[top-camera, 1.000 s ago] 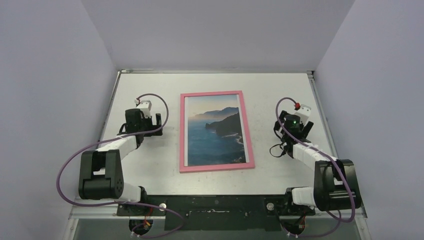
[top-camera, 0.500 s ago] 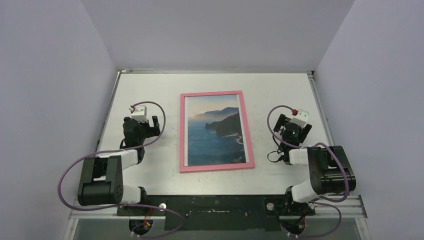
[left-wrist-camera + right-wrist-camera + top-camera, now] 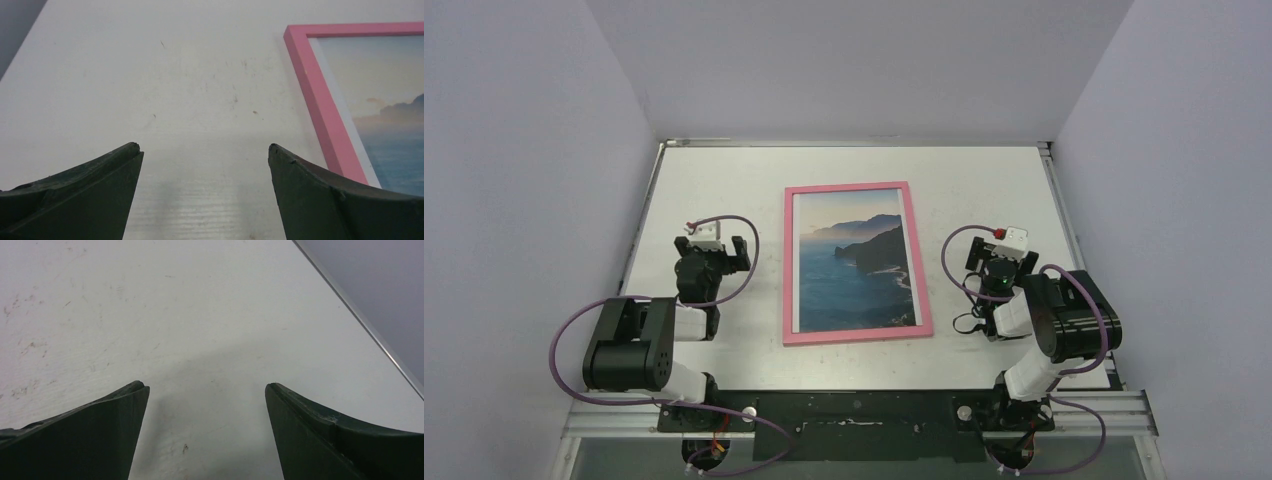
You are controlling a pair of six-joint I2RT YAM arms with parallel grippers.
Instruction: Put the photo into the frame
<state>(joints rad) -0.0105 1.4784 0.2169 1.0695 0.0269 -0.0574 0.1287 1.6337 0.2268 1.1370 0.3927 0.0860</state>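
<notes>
The pink frame [image 3: 789, 262] lies flat in the middle of the table, long side running away from me. The photo [image 3: 854, 260], sea, dark mountains and pale orange sky, shows face up inside its border. My left gripper [image 3: 716, 248] hovers over bare table to the frame's left, open and empty. In the left wrist view the frame's far left corner [image 3: 320, 85] and a strip of the photo [image 3: 385, 90] sit just right of the open left gripper [image 3: 203, 147]. My right gripper [image 3: 1002, 252] stands open to the frame's right; in its wrist view the right gripper [image 3: 206, 385] has only table between its fingers.
The white table [image 3: 714, 170] is walled on three sides by pale purple panels. A metal rail [image 3: 370, 325] marks its right edge close to my right gripper. Both arms are folded back near their bases at the black front bar [image 3: 854, 410].
Both wrists have turned, the grippers keeping nearly the same place over the table and staying open. The frame and photo have not moved.
</notes>
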